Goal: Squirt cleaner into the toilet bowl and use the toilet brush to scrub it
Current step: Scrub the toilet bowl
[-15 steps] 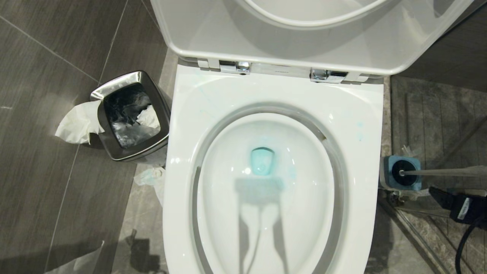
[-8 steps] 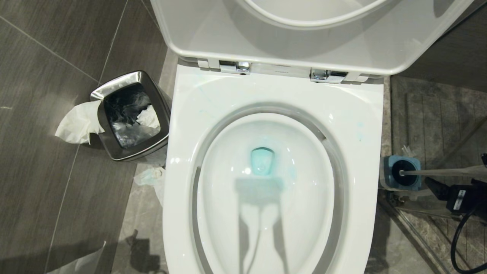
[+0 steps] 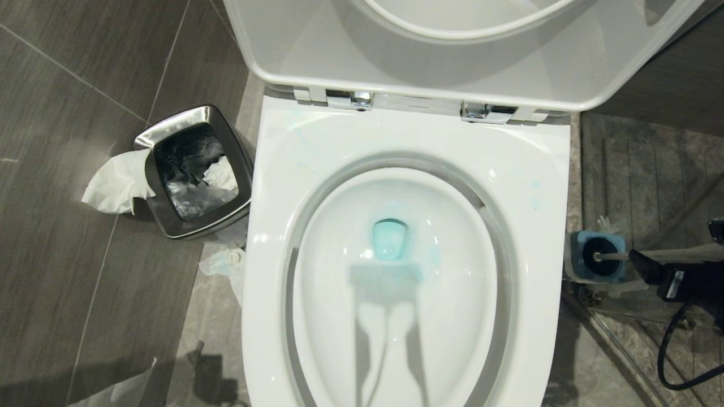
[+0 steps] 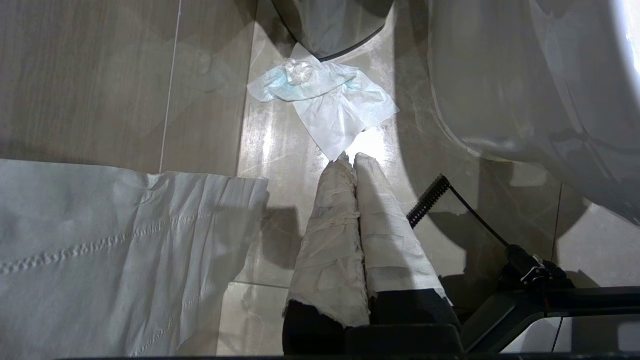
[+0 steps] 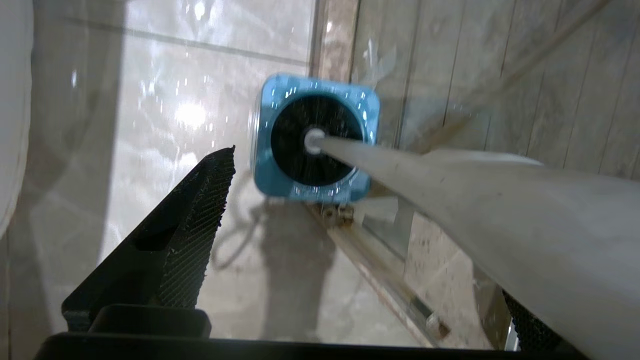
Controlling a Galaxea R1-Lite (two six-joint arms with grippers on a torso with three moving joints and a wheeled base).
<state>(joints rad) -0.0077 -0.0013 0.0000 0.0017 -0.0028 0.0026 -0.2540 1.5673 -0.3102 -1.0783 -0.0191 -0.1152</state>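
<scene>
While the toilet bowl [image 3: 407, 271] stands open with its seat and lid tipped back, a patch of teal cleaner [image 3: 389, 239] tints the water at the drain, and faint teal flecks mark the white rim. To the robot's left of the bowl sits a square steel waste bin [image 3: 195, 169], with crumpled tissue [image 3: 116, 182] hanging over its edge and another tissue [image 3: 226, 264] on the floor tiles by the bowl's base. On the right, close beside the bowl, the toilet brush [image 3: 613, 256] stands in its blue-topped holder [image 3: 598, 257], the white handle leaning away toward the edge of the head view.

The right gripper [image 3: 679, 254] hangs over that handle with its fingers spread wide; in the wrist view one black finger [image 5: 170, 250] stands apart on one side while the handle [image 5: 475, 200] runs through the gap, and nothing is clamped. The far finger is almost wholly hidden behind the handle, so whether it touches cannot be told. A metal floor rail [image 5: 380, 280] passes just under the holder.

The left gripper [image 4: 350, 160] is parked low beside the bowl's outer wall, its cloth-wrapped fingers [image 4: 330, 240] pressed together on nothing. A large sheet of paper [image 4: 110, 250] hangs above the floor near it, cut off at the frame edge.
</scene>
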